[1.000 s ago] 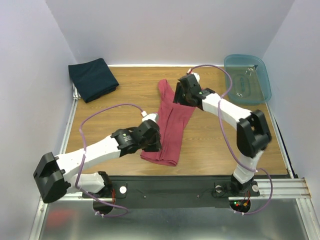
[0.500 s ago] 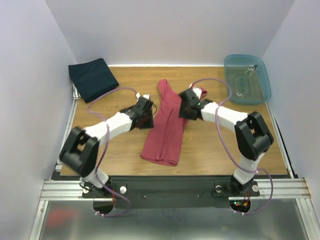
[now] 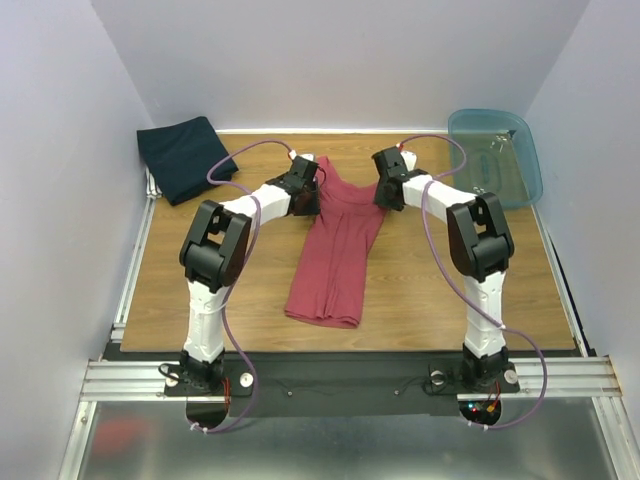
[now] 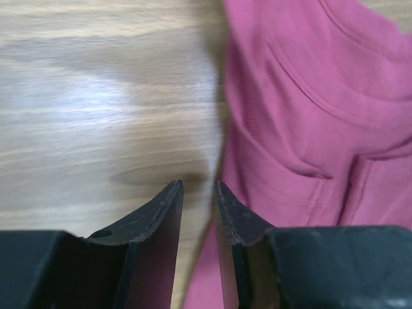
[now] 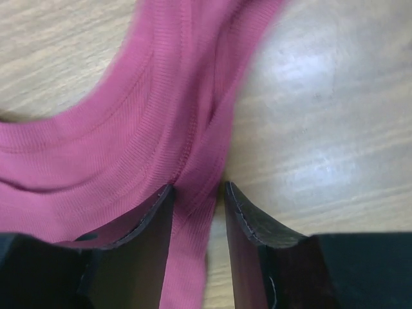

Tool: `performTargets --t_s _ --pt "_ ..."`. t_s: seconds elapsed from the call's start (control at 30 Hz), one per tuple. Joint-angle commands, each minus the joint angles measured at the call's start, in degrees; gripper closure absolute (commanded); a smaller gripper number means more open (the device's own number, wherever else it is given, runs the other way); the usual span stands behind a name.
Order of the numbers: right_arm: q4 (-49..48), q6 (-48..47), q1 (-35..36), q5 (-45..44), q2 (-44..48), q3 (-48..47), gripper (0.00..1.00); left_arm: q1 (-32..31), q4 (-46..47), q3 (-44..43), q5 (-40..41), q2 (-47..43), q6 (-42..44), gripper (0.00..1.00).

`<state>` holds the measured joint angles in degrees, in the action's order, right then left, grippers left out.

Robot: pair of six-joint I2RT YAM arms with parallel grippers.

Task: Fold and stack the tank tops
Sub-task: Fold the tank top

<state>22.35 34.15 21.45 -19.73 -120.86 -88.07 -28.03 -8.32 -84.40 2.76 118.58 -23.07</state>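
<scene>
Between the two grippers, seeing the maroon top (image 3: 335,250) lying flat on the table (image 3: 450,290), neck end nearest the fingertips and hem trailing back toward the arm bases. Reaching with the left gripper (image 4: 196,185) to the left shoulder of that top, and with the right gripper (image 5: 198,187) to the right shoulder. Holding the left fingers (image 4: 161,219) low over the wood with only a narrow slot between them; finding bare wood ahead of the tips and to their left, the top's edge just to their right and slipping in under the right-hand finger, a little maroon showing deep in the slot. Not managing to tell from this: pinching that cloth, or merely straddling it. Holding the right fingers (image 5: 148,225) apart, astride a strap (image 5: 193,148) running straight out ahead from between them, neckline band curving off to the left; noting a sliver of wood between strap and right-hand finger, so not clamping it at this instant. Spotting the navy top (image 3: 185,158) folded square well off to the left of the left gripper, by the far left corner, apart from the maroon one. Spotting a blue tub (image 3: 515,185) well off to the right of the right gripper, by the far right corner.
</scene>
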Motion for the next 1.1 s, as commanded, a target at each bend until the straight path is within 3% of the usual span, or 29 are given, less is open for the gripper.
performTargets --t_s 0.0,0.3,0.5,0.63,0.77,0.9,1.07 --pt "-1.1 -4.1 0.2 1.3 -5.9 -6.4 0.58 -0.1 1.7 -3.4 -1.9 0.6 0.1 0.62" --pt "-0.9 -11.9 0.3 9.5 -17.6 -24.7 0.57 1.7 2.5 -8.0 1.8 4.0 -6.1 0.62" --pt "-0.6 -13.8 0.3 8.0 -17.8 -29.5 0.32 3.8 1.1 -13.9 1.8 7.4 -8.5 0.62" --pt "-0.5 -13.1 0.3 3.6 -12.2 -26.8 0.19 4.0 1.5 -15.4 1.3 6.5 -6.9 0.59" --pt "-0.1 -12.0 0.3 0.5 -6.8 -21.9 0.18 4.0 1.0 -12.6 2.7 1.0 -5.8 0.57" --pt "0.0 -9.4 0.3 1.8 -0.9 -14.6 0.25 3.3 0.6 -6.4 4.0 -5.9 -6.0 0.58" --pt "-0.1 -6.3 0.3 5.0 6.9 -3.7 0.33 -5.0 -0.3 2.6 4.3 -15.7 -5.0 0.61"
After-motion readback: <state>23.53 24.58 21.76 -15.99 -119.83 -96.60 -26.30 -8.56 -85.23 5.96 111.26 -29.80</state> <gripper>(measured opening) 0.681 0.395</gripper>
